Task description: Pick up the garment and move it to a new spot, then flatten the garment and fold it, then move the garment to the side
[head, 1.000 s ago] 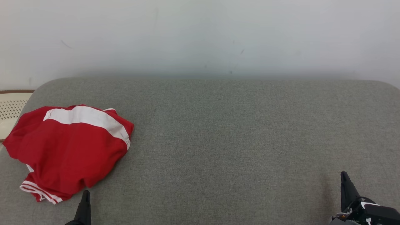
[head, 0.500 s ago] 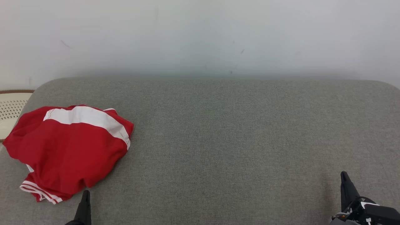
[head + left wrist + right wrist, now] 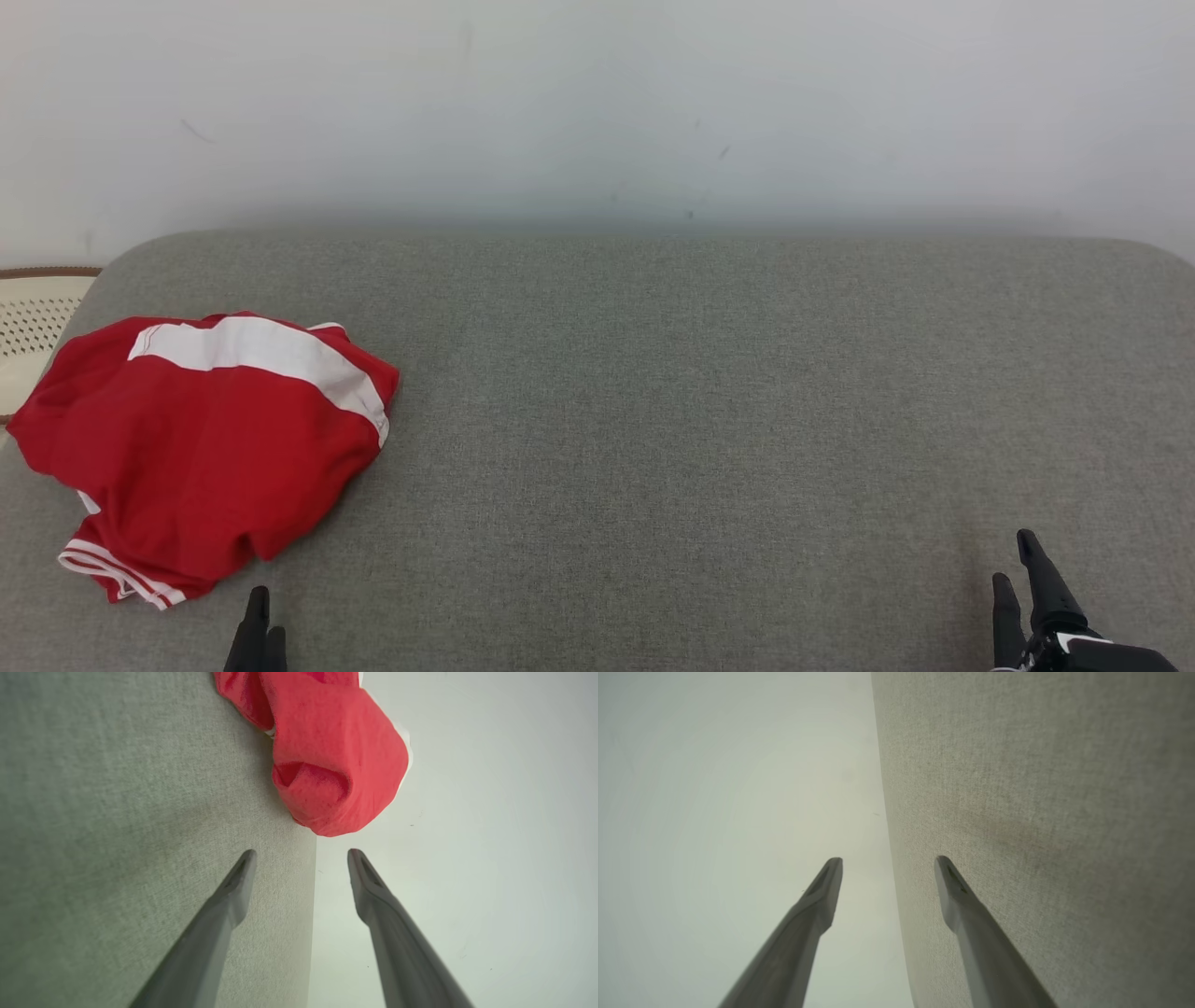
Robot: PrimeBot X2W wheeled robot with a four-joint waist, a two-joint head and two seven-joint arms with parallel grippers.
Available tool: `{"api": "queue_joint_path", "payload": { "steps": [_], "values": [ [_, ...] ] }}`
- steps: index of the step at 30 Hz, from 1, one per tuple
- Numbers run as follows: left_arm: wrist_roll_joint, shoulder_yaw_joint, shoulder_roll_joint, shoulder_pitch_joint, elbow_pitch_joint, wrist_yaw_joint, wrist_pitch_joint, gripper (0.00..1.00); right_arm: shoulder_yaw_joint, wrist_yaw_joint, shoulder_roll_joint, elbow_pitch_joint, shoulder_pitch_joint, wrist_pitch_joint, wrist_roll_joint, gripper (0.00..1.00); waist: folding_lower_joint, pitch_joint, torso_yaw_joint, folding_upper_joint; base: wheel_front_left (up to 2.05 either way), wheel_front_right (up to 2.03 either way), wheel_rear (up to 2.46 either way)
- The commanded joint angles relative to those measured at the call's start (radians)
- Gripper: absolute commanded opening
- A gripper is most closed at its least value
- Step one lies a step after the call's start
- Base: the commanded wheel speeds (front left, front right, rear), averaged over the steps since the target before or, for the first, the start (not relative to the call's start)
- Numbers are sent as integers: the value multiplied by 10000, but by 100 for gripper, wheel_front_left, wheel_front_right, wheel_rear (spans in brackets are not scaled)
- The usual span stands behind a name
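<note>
Dark, tapered pincer fingers [image 3: 224, 914] — black-and-white wrist housing [image 3: 1097, 651]

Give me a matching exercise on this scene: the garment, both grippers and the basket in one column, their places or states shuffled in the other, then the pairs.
Column one:
1. red-and-white garment
2. left gripper
3. right gripper
4. cream perforated basket

Column two:
A. open, over the bare grey fabric surface, far from the garment
B. beyond the surface's left edge
C. crumpled on the surface's left part
D. open, fingertips just short of the garment

Pairs: 1-C, 2-D, 3-A, 4-B.
</note>
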Motion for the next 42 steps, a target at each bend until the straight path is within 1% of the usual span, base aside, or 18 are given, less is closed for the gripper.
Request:
{"api": "queue_joint_path", "payload": {
  "steps": [1, 4, 5, 6, 8, 9, 12, 13, 22, 28, 29, 36, 39, 42],
  "values": [
    [374, -4, 108, -181, -154, -6, -136, 100, 186, 0, -177, -220, -230, -154, -244, 100, 0, 5, -2, 0, 0, 0, 0],
    [944, 54, 108, -204, -196, -6, -276, 100, 390, 1, -290, -226, -283, -325, -548, 100, 0, 14, -10, 0, 0, 0, 0],
    [944, 54, 108, -204, -196, -6, -276, 100, 390, 1, -290, -226, -283, -325, -548, 100, 0, 14, -10, 0, 0, 0, 0],
    [1372, 86, 102, -215, -236, -7, -367, 100, 450, 1, -328, -243, -317, -425, -839, 100, 0, 21, -17, 0, 0, 0, 0],
    [1810, 102, 97, -224, -277, -7, -455, 100, 525, 1, -353, -263, -340, -522, -1148, 100, 0, 26, -24, 0, 0, 0, 0],
    [1810, 102, 97, -224, -277, -7, -455, 100, 525, 1, -353, -263, -340, -522, -1148, 100, 0, 26, -24, 0, 0, 0, 0],
    [2516, 99, 95, -236, -342, -8, -586, 100, 642, 1, -398, -287, -368, -664, -1687, 100, 0, 33, -34, 0, 0, 0, 0],
    [2992, 106, 95, -245, -389, -9, -669, 100, 728, 1, -426, -309, -385, -755, -2071, 100, 0, 37, -40, 0, 0, 0, 0],
    [5129, 68, 103, -305, -557, 11, -1024, 100, 1181, 2, -572, -325, -447, -1142, -3853, 100, 0, 54, -56, 0, 0, 0, 0],
    [6385, -71, 111, -276, -608, 192, -1243, 100, 1512, 2, -688, -278, -528, -1382, -5075, 100, 0, 60, -79, 0, 0, 0, 0],
    [6726, -99, 115, -277, -621, 268, -1317, 100, 1648, 2, -726, -262, -550, -1458, -5439, 100, 0, 61, -89, 0, 0, 0, 0],
    [7866, -320, 213, -249, -605, 508, -1546, 100, 1912, 3, -790, -213, -601, -1715, -6553, 100, 0, 84, -116, 0, 0, 0, 0],
    [8303, -478, 257, -232, -524, 547, -1644, 100, 2062, 3, -803, -191, -631, -1822, -6964, 100, 0, 90, -126, 0, 0, 0, 0],
    [8790, -634, 353, -248, -530, 693, -1738, 100, 2264, 3, -864, -108, -674, -1917, -7387, 100, 0, 97, -134, 0, 0, 0, 0]
  ]
}}
